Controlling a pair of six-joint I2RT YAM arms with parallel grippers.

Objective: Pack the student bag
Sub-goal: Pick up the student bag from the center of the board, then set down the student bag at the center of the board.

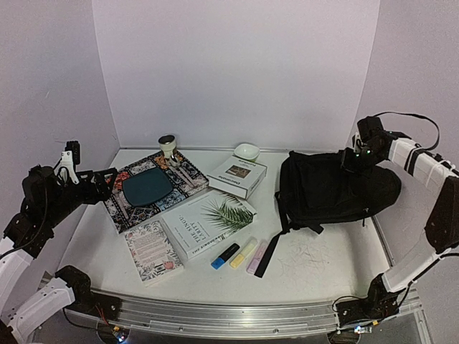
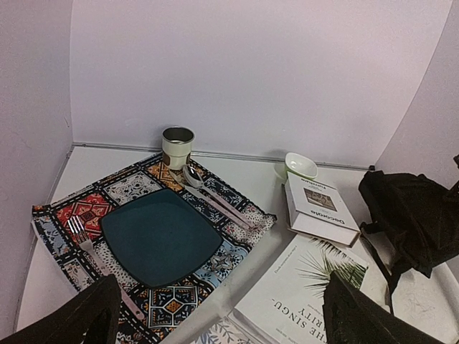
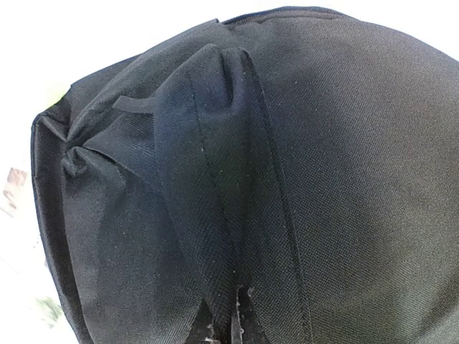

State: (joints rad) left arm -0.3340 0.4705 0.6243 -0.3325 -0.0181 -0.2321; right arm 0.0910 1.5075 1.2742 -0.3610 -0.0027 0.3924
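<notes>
Bag (image 1: 337,190): lying on its side at the right of the table (image 1: 315,265), well apart from the mat (image 2: 86,208). Strap (image 1: 269,252): trailing toward the near edge, end just beside the pink marker (image 1: 257,256). Right gripper (image 1: 356,159): at the far upper edge of the bag, closed tight on a raised fold of its black fabric; wrist view filled by that fabric, fold running down to the bottom edge. Left gripper (image 1: 107,183): held above the left side of the table, facing the mat, spread fully wide, gripping nothing; fingers (image 2: 72,319) at both lower corners of the wrist view, touching no object. On the mat: teal plate (image 2: 159,235) at centre, fork (image 2: 90,247) to its left, spoon (image 2: 193,175) to its right, cup (image 2: 177,145) at the far corner. Between mat and bag: white bowl (image 1: 247,151) by the back wall, small book (image 1: 237,176), large book (image 1: 204,222); in front of the mat: floral book (image 1: 152,251). Near the large book: blue marker (image 1: 225,256) and yellow marker (image 1: 242,253), side by side with the pink one.
</notes>
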